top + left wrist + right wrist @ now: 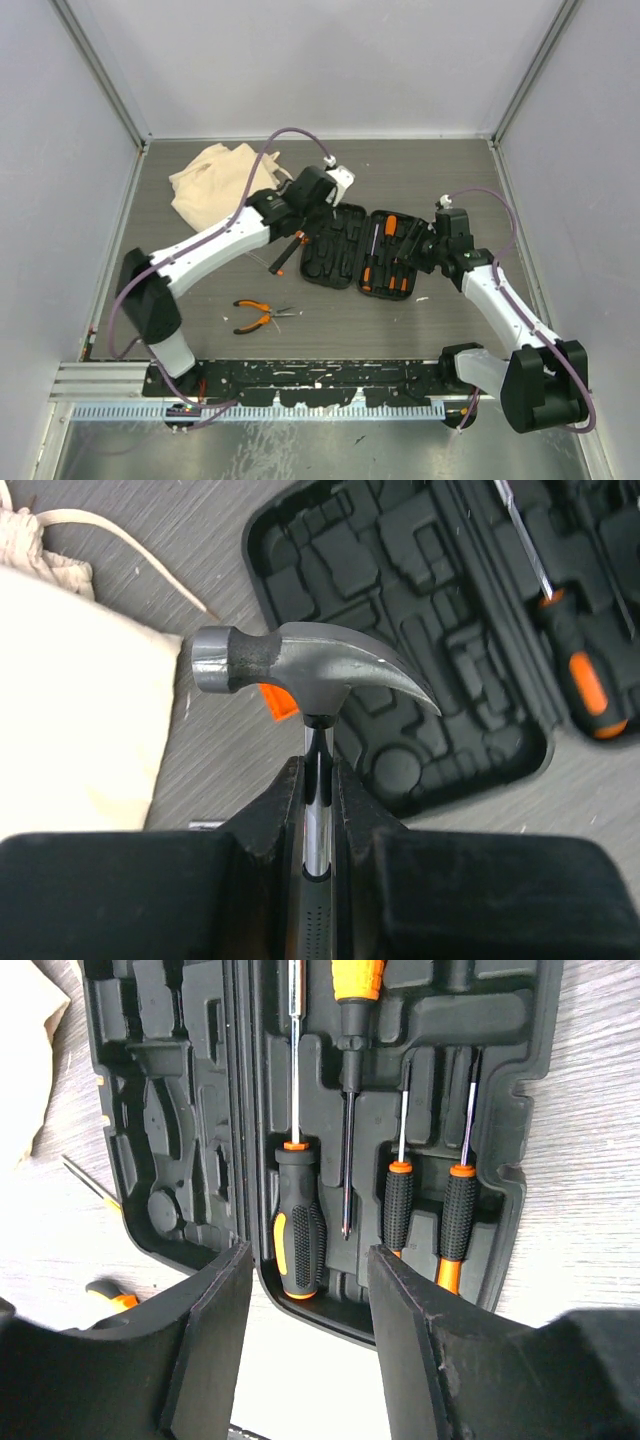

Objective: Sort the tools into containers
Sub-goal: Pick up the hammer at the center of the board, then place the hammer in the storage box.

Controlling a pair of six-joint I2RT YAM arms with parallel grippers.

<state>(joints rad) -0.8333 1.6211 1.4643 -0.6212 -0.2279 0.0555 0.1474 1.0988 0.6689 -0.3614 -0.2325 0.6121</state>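
While four screwdrivers already lie in the moulded slots of the right half of the open tool case, the sorting looks about half done. The left hand is clenched on the neck of the hammer, holding it in the air over the case's left edge, between the case and the cloth bag. The right hand hovers above the screwdriver handles, its jaws apart with nothing between them. Left to place, I judge: the hammer, the pliers lying on the surface near the arms, and one more orange-and-black tool beside the case. Whether the bag holds anything cannot be told.
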